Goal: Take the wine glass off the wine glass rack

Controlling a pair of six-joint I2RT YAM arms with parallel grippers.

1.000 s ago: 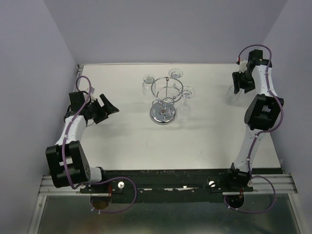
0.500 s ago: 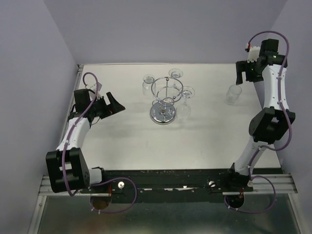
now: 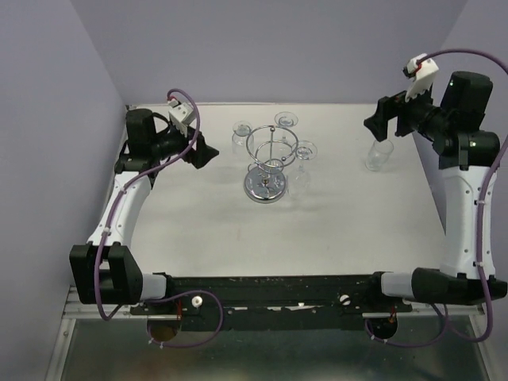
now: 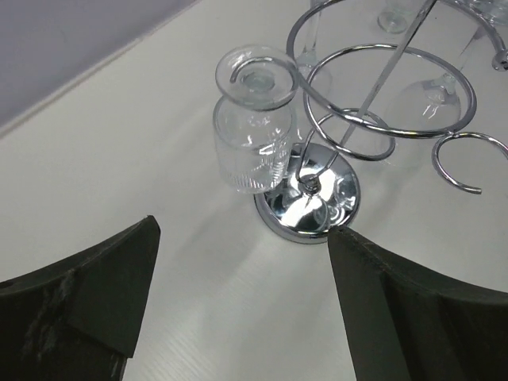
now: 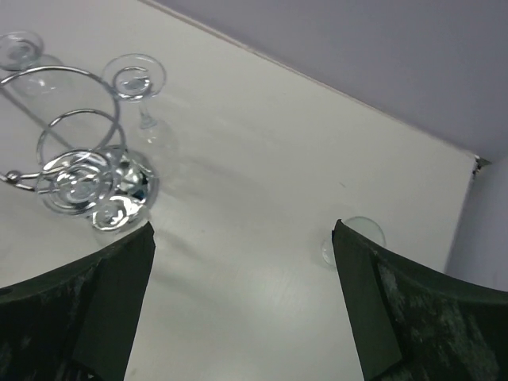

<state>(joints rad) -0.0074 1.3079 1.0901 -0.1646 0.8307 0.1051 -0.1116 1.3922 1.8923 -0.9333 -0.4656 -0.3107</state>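
**Both grippers open, wine glasses hanging on the rack**

The wine glass rack [image 3: 268,165] stands on the white table [image 3: 238,230], in the upper middle of the top view. Three wine glasses [image 3: 305,153] hang upside down from its rim. The leftmost wine glass [image 4: 255,119] shows in the upper middle of the left wrist view. The left gripper [image 3: 203,152] is near the rack's left side, fingers apart and holding nothing. The right gripper [image 3: 375,125], at upper right, also has its fingers apart, near a loose glass [image 3: 379,155] well apart from the rack.
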